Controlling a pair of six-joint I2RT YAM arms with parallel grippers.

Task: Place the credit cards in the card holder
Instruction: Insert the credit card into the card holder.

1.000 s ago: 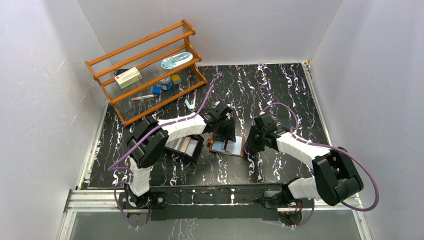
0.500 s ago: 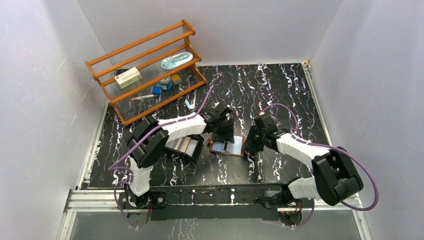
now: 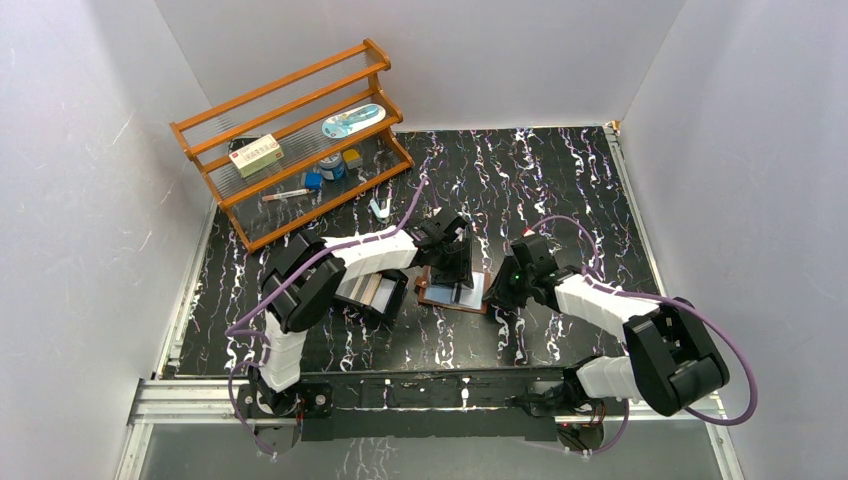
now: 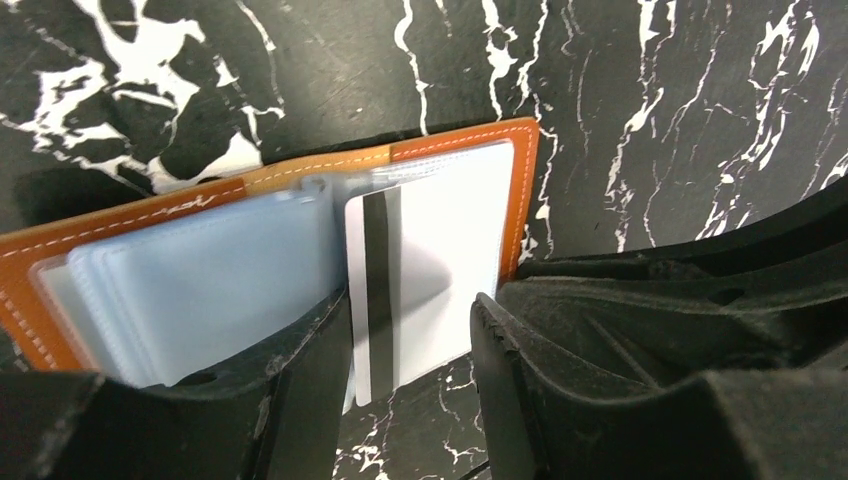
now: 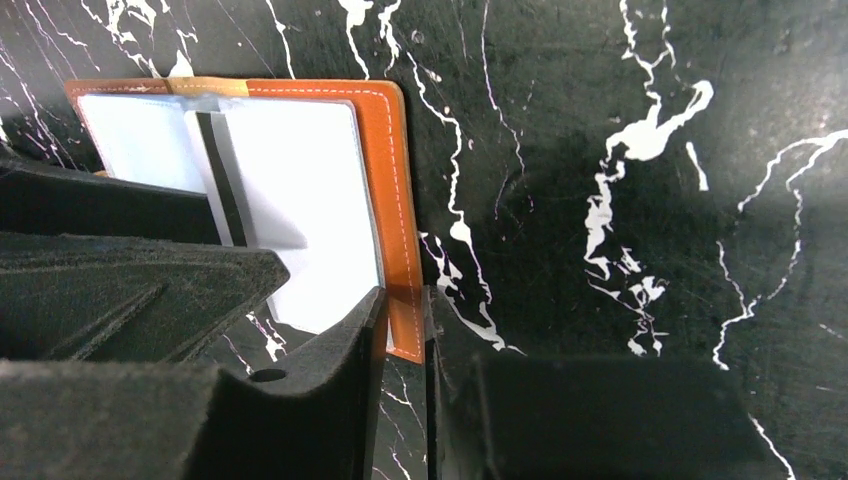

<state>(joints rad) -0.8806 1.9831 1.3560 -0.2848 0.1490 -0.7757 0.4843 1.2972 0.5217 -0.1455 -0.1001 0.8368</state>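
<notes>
The brown card holder lies open on the black tabletop, in the middle of the top view. A white card with a black stripe lies on its right half. The left arm reaches down over it. Its jaws are apart, one on each side of the card; I cannot tell if they touch it. The right arm comes in from the right. Its jaws are clamped on the card holder's right edge. More cards sit in a black tray just left of the card holder.

The left tool stands half-spread, the right tool pinched narrow.
</notes>
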